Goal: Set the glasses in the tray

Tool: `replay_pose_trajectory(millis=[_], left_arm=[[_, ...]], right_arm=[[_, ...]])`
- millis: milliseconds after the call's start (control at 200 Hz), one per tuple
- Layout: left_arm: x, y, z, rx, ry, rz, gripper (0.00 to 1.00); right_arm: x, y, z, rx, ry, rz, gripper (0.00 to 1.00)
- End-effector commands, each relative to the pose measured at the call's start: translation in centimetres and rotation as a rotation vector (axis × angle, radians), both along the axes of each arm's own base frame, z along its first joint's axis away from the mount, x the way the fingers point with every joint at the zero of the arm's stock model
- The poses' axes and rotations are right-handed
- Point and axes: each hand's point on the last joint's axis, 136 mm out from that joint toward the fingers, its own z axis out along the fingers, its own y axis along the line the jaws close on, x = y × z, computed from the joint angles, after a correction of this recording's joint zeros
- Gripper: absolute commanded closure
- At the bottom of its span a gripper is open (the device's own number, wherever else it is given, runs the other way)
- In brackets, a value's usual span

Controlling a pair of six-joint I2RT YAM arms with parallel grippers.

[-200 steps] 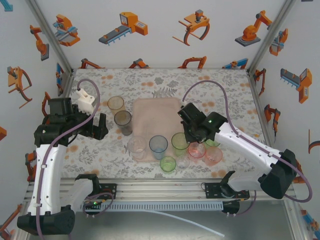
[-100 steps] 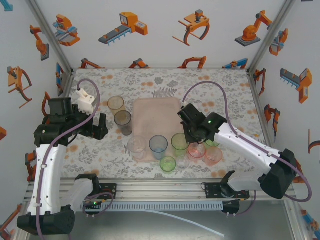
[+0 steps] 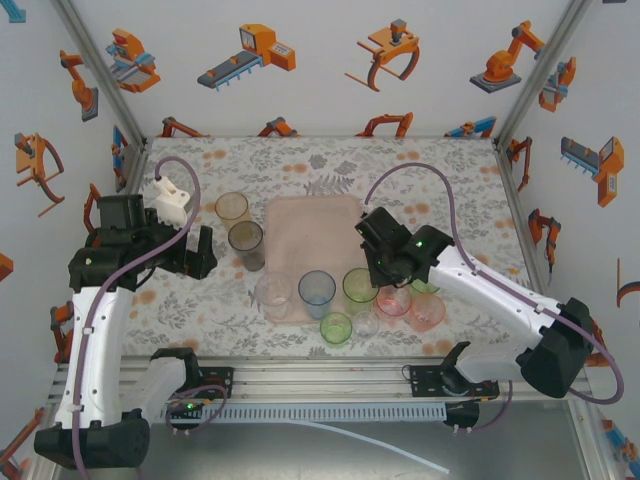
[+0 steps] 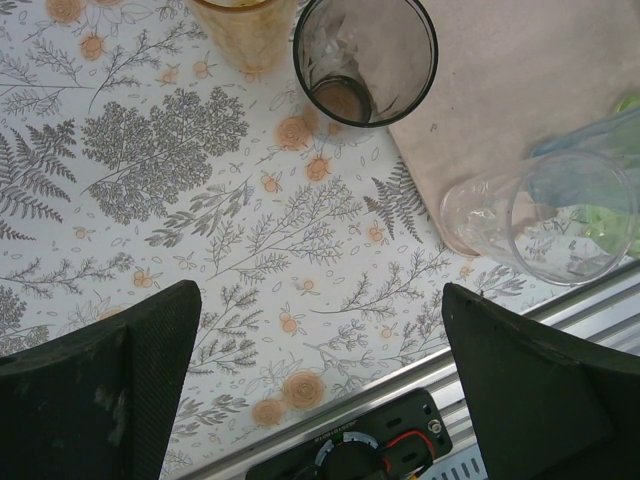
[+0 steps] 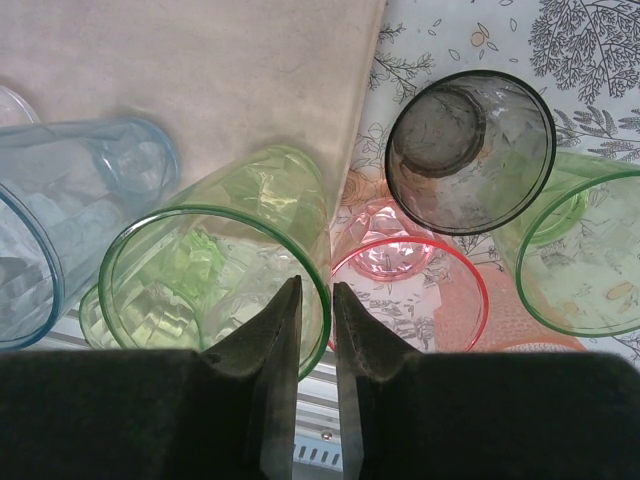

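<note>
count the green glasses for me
3 green glasses: one at the tray's near right corner, one just before the tray's near edge, one right of the tray, partly under the right arm. The arm may hide others.
</note>
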Motion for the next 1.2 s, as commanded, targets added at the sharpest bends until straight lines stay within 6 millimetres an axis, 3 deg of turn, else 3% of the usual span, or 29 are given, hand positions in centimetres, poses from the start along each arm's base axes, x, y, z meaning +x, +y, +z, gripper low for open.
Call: replay_pose_trajectory(millis=[0, 180, 611, 746, 901, 1197], left_arm=[[-0.1, -0.5, 1.4, -0.02, -0.032, -0.021, 0.01], [-0.2, -0.4, 1.5, -0.006, -0.04, -0.024, 0.01], [1.2, -1.0, 2.4, 0.08, -0.024, -0.095, 0.01], [3.0, -0.7, 0.7, 0.149, 0.03, -0.014, 0.05], [3.3, -2.4, -1.9, 0.142, 0.134, -0.044, 0.09], [6.0, -3.7, -3.7, 0.066, 0.194, 0.026, 0.15]], right_arm=[[-0.1, 0.1, 0.7, 0.017, -0.01, -0.01, 0.76], [0.3, 0.2, 2.3, 0.022, -0.036, -0.008, 0.7], [1.2, -0.5, 9.3, 0.053, -0.169, -0.012, 0.66], [1.4, -0.9, 10.5, 0.082, -0.212, -0.042, 0.66], [1.6, -1.7, 11.6, 0.134, -0.278, -0.095, 0.66], [0.5, -3.8, 11.9, 0.174, -0.326, -0.158, 0.66]])
